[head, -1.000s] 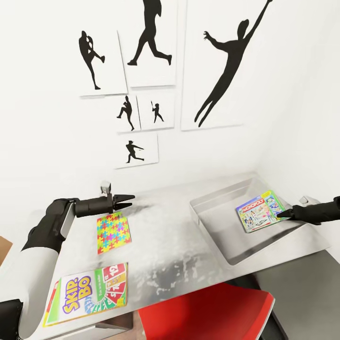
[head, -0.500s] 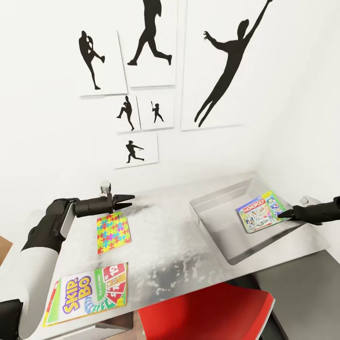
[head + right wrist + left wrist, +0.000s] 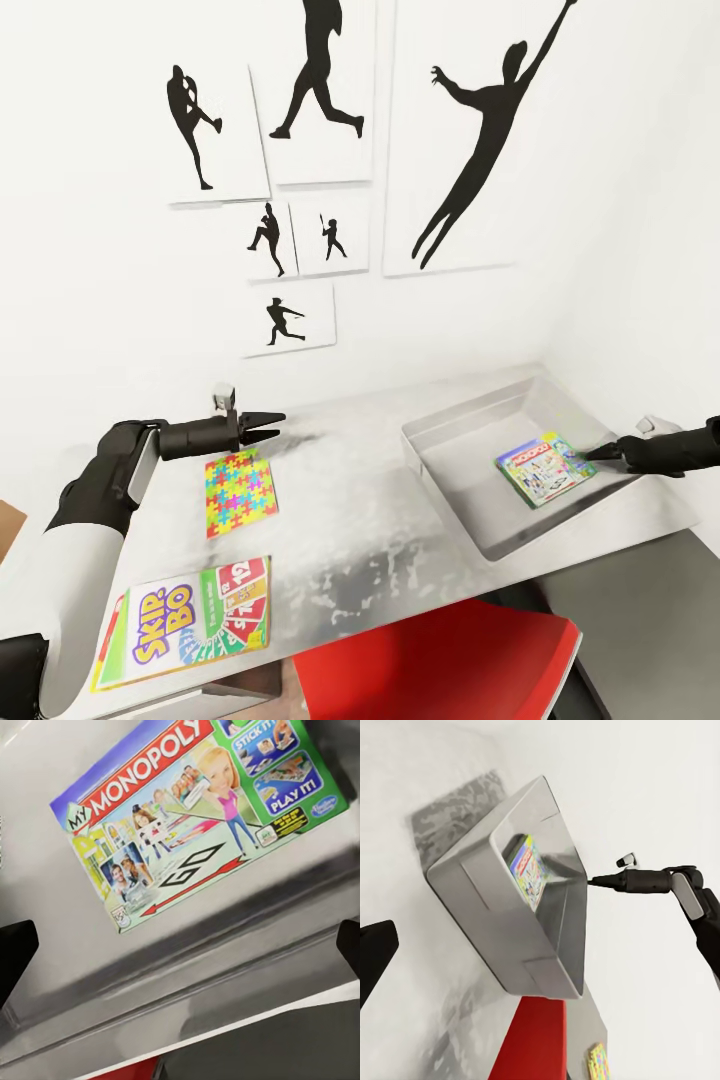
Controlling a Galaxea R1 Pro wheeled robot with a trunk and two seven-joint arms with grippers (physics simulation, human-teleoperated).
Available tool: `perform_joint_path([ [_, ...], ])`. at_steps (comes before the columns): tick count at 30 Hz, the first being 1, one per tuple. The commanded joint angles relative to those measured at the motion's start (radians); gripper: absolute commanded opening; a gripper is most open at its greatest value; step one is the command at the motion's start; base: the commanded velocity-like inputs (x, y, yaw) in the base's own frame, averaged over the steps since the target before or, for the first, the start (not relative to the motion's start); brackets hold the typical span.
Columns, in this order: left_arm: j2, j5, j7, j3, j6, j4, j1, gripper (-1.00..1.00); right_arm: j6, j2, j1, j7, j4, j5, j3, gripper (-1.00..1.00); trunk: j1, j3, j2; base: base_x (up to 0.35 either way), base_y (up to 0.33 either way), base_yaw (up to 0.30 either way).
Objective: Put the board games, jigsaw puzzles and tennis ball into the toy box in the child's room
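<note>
The white and green Monopoly board game [image 3: 545,468] [image 3: 529,870] [image 3: 195,817] lies inside the light grey toy box [image 3: 450,490] at the table's right end. My right gripper [image 3: 602,453] [image 3: 594,880] hovers open just above the box's right rim, apart from the game. A multicoloured jigsaw puzzle [image 3: 239,492] lies on the pale table [image 3: 370,540] just under and in front of my left gripper [image 3: 272,425], which is open and holds nothing. The Skip-Bo board game [image 3: 185,622] sits at the table's near left edge. The bed and tennis ball are out of view.
A red chair [image 3: 440,665] is tucked under the table's front edge. The white wall with black silhouette posters [image 3: 320,150] stands right behind the table, and another white wall closes in past the toy box on the right.
The Monopoly game has left my right gripper's tips and slid down and left onto the toy box floor. The left arm has not moved.
</note>
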State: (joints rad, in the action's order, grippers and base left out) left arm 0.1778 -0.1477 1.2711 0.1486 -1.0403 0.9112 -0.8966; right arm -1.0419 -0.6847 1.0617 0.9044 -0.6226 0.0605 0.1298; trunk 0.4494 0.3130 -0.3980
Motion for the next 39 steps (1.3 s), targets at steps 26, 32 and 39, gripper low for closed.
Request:
perform_joint_path([
  [26, 0.007, -0.001, 0.002, 0.003, -0.007, 0.000, -0.001, 1.00, -0.005, -0.006, 0.001, 0.009, -0.001, 0.032, -0.058, 1.00, 0.001, -0.006, -0.002, 0.000, 0.000, 0.000],
  [32, 0.009, -0.002, 0.006, 0.004, -0.007, 0.000, -0.001, 1.00, -0.005, -0.004, 0.001, 0.010, -0.002, 0.036, -0.121, 1.00, 0.001, -0.015, -0.002, 0.000, 0.000, 0.000],
  [39, 0.009, -0.002, 0.010, 0.006, -0.007, 0.000, -0.001, 1.00, -0.005, -0.002, 0.000, 0.011, -0.002, 0.036, -0.140, 1.00, 0.001, -0.027, -0.002, 0.000, 0.000, 0.000],
])
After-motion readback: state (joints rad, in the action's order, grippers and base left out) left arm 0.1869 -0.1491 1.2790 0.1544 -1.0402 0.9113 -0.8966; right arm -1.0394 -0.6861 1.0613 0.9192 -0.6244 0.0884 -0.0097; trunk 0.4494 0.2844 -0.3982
